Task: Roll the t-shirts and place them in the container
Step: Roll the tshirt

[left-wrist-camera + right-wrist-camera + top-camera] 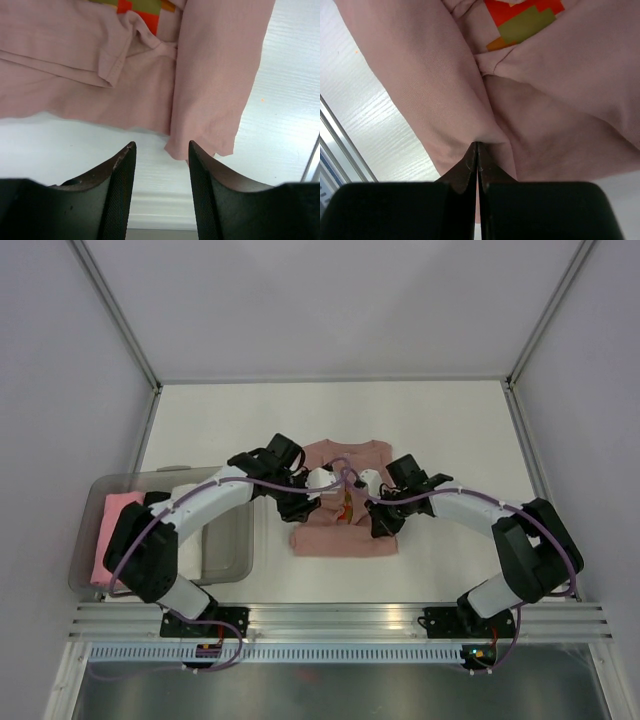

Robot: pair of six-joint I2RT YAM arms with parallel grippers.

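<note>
A dusty-rose t-shirt (340,538) lies partly folded in the middle of the table, its red, olive and orange print showing between the arms. My left gripper (298,504) is open and empty at the shirt's left side. In the left wrist view the open gripper (161,150) hovers over bare table just short of a folded strip of the shirt (215,75). My right gripper (386,521) is at the shirt's right side. In the right wrist view the right gripper (477,147) is shut on a fold of the t-shirt (440,85).
A grey plastic bin (228,552) stands at the left, holding a folded pink cloth (113,532). An aluminium rail (340,615) runs along the near edge. White walls with metal posts enclose the table on three sides.
</note>
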